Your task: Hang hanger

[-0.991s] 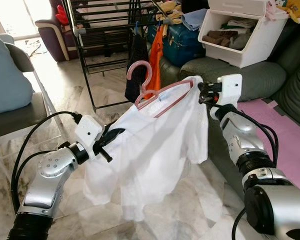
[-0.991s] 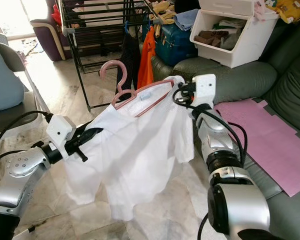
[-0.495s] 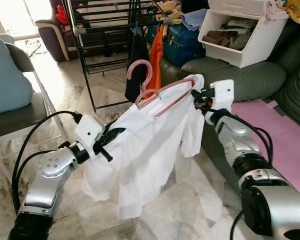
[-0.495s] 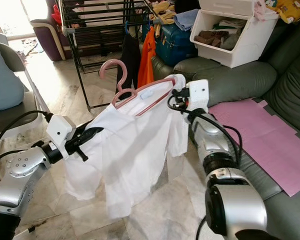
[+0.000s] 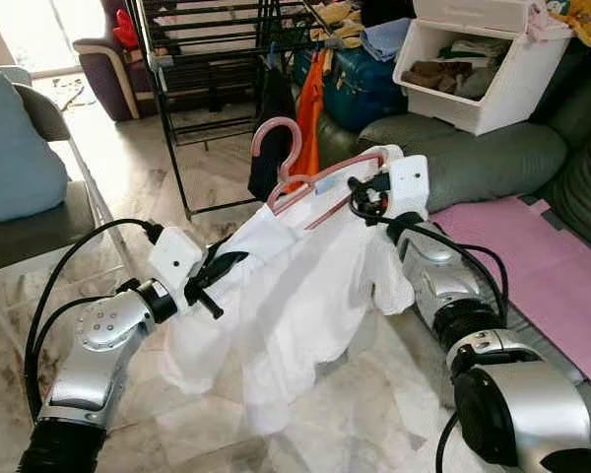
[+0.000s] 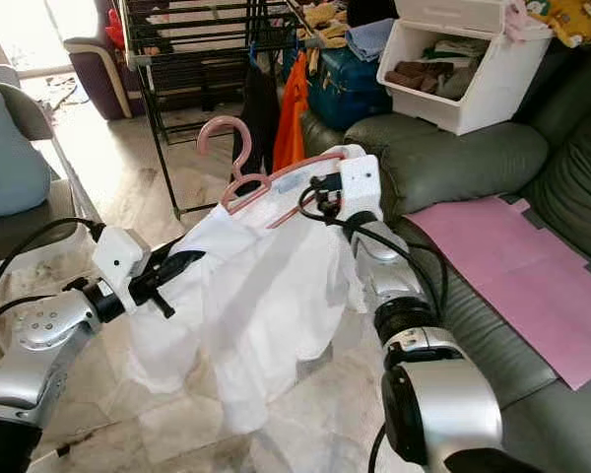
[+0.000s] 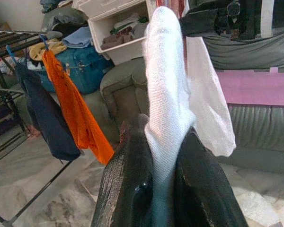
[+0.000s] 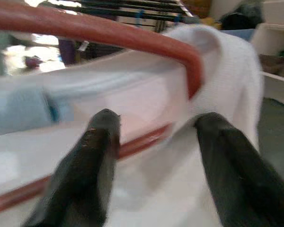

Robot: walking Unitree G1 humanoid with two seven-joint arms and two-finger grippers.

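Now pink hanger [image 5: 305, 182] w/ white shirt [image 5: 286, 296] sits, apparently ungripped, between right end effector [image 8: 154, 137] fingers.

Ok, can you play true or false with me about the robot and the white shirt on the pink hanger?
1. The left gripper is pinching the white shirt. True.
2. The pink plastic hanger already hangs on the black metal drying rack. False: its hook is free in the air, in front of the rack.
3. The right gripper has open fingers by the hanger's end. True.
4. An orange garment hangs on the rack. True.
5. The white storage bin sits on the floor. False: it rests on the grey-green sofa.
6. The shirt lies flat on the pink mat. False: it hangs on the hanger.
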